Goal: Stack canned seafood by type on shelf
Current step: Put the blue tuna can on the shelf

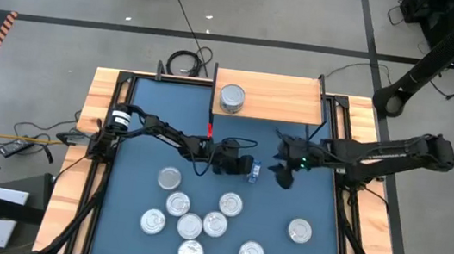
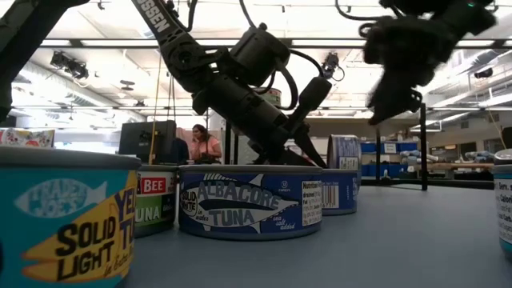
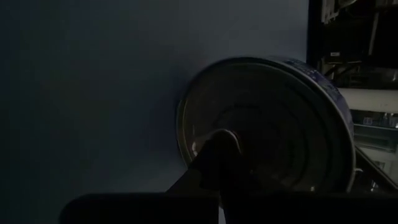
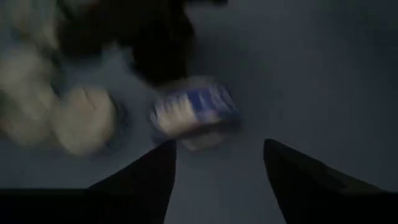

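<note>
The shelf (image 1: 278, 99) is a light-wood board at the table's far edge, with one silver-lidded can (image 1: 231, 98) standing on it. At the table's middle a blue-labelled can (image 1: 253, 170) stands on its edge. My left gripper (image 1: 242, 164) is shut, with its tips against this can (image 3: 267, 124). My right gripper (image 1: 284, 170) hangs open just right of the can, raised above the table (image 2: 400, 68). In its wrist view the can (image 4: 194, 114) lies ahead of the open fingers (image 4: 214, 165). Several more cans (image 1: 215, 224) lie flat on the near half. My left gripper's shut fingertips (image 3: 221, 144) touch the silver lid (image 3: 249, 134) of the blue-labelled can, near the lid's middle. The fingers come slanting down from the table's left side. The can stands on its rim (image 2: 346, 154) on the table, lid facing the gripper.
Flat cans fill the near half of the table (image 1: 147, 108): a teal one (image 2: 64, 216) and a blue albacore one (image 2: 248, 200) lie close to the low camera, and one (image 1: 299, 231) lies apart at the near right. Black frame rails (image 1: 333, 114) flank the shelf.
</note>
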Available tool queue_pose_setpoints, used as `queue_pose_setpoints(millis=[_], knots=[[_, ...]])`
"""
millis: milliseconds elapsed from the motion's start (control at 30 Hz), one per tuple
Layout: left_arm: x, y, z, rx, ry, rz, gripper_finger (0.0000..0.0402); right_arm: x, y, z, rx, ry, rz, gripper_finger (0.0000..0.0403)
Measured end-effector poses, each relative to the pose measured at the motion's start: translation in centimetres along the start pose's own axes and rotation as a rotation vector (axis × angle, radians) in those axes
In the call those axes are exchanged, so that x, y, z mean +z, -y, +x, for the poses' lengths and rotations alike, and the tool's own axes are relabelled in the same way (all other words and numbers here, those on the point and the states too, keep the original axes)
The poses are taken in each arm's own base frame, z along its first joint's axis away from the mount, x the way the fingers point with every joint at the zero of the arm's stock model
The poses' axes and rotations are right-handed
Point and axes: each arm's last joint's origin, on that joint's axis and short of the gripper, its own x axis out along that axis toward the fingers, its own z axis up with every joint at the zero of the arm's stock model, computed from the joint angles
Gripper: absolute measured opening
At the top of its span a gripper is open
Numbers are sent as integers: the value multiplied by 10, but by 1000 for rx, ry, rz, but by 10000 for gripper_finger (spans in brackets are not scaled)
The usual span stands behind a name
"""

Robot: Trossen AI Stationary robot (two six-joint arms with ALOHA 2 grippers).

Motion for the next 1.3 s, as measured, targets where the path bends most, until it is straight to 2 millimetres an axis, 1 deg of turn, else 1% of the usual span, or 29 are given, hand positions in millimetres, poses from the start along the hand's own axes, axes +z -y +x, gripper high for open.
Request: queue_pose_setpoints(millis=[67,133,267,333,500,600,800,1033,1233,1300], knots=[[0,1,0,-17,15,0,0,6,-7,5,59,6,96,256],[1,2,0,-22,22,0,0,4,-10,12,68,-14,141,254],[0,3,0,-37,27,-3,0,-2,-12,24,32,-64,176,243],[0,5,1,-50,32,-1,0,-4,-13,27,14,-69,220,241],[-2,5,1,-54,31,0,0,-4,-18,31,-23,5,327,254],[-2,6,1,-61,31,1,0,-3,-19,30,-50,54,343,262],[-2,7,1,-71,22,6,0,-4,-19,34,-72,53,318,266],[-2,8,0,-79,17,9,0,-8,-17,48,-104,5,326,266],[-2,8,0,-77,16,27,0,-5,-13,64,-110,29,359,266],[-3,6,0,-46,10,26,0,-6,-11,69,-117,14,364,265]])
